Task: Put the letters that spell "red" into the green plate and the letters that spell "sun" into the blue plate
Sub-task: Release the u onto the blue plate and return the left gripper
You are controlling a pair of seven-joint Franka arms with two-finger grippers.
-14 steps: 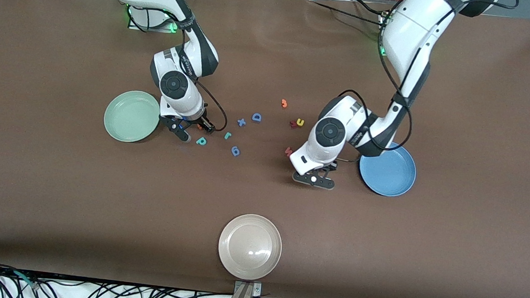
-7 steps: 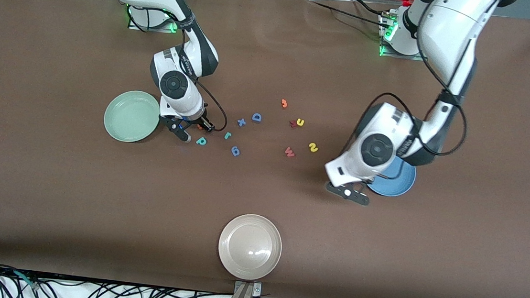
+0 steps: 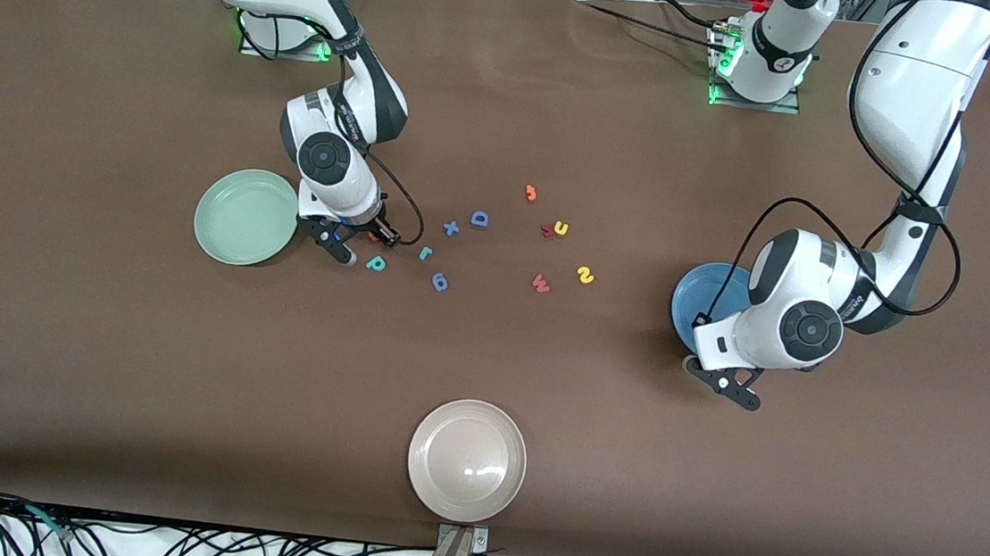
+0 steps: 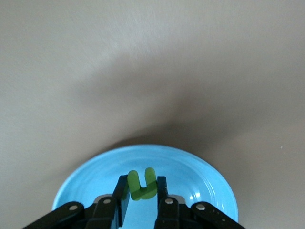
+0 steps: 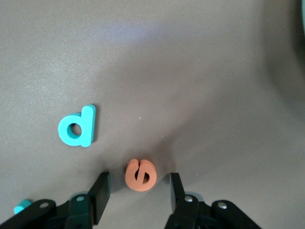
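My left gripper [image 4: 142, 183] is shut on the green "n" [image 4: 141, 177] and hangs over the blue plate [image 4: 200, 176]; the front view shows that gripper [image 3: 723, 383] at the plate's [image 3: 697, 306] edge. My right gripper [image 5: 138, 183] stands open low over the table, with the orange "e" [image 5: 140, 175] between its fingers, untouched. It [image 3: 362, 242] is beside the green plate [image 3: 246, 216]. The teal "d" [image 3: 376, 262] and teal "r" [image 3: 425, 253] lie close by. The yellow "s" [image 3: 585, 274] and yellow "u" [image 3: 561, 227] lie mid-table.
Other letters lie scattered mid-table: a blue "D" [image 3: 480, 218], a blue "x" [image 3: 451, 228], a blue "g" [image 3: 440, 282], a pinkish "w" [image 3: 540, 283], a dark red letter [image 3: 547, 231] and an orange one [image 3: 531, 193]. A beige plate [image 3: 466, 460] sits near the front edge.
My left arm has swung from beside the pinkish "w" to the blue plate with the green "n" in its grip, uncovering the yellow "s". The right arm has stayed put.
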